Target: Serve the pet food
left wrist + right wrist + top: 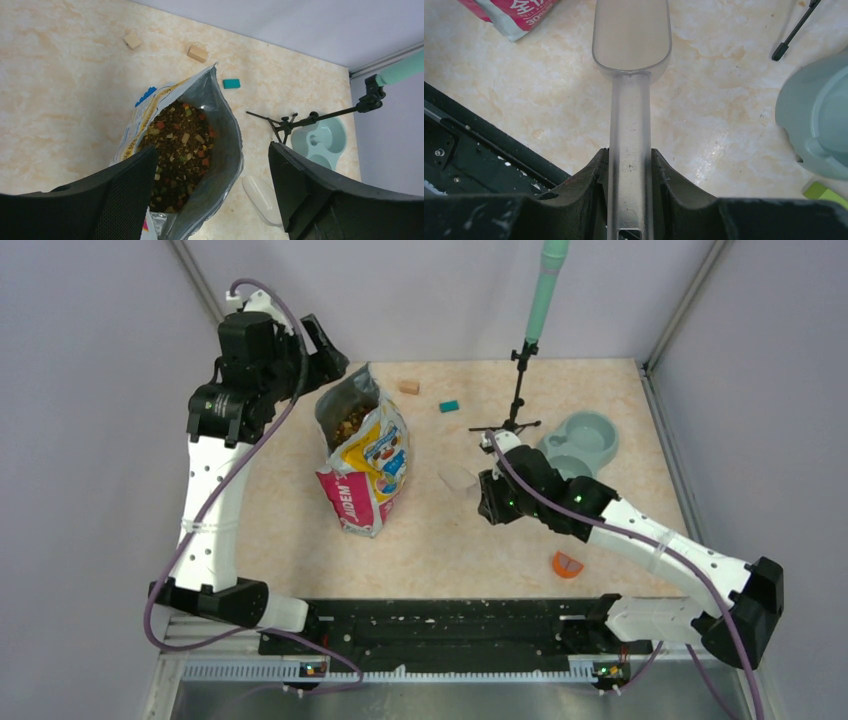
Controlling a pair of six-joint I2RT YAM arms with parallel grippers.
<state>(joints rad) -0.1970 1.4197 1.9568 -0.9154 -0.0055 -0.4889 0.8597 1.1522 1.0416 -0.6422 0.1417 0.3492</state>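
Observation:
The pet food (pixel 177 150) is brown kibble with coloured bits inside the open yellow-white-pink bag (pixel 365 455), which stands on the left part of the table. It shows in the top view (pixel 350 423) at the bag's mouth. My left gripper (pixel 325 350) is open and empty, hovering just behind the bag's mouth; it also shows in the left wrist view (pixel 212 172). My right gripper (pixel 487 495) is shut on the handle of a clear plastic scoop (pixel 631 90), whose empty bowl (pixel 457 478) points toward the bag. A grey-green double pet bowl (pixel 580 440) stands at the right.
A black tripod (pixel 515 390) with a mint-green pole stands beside the pet bowl. A tan wooden block (pixel 408 387) and a teal block (pixel 449 406) lie at the back. An orange piece (pixel 567 564) lies near the right arm. A black rail (pixel 440 625) runs along the front.

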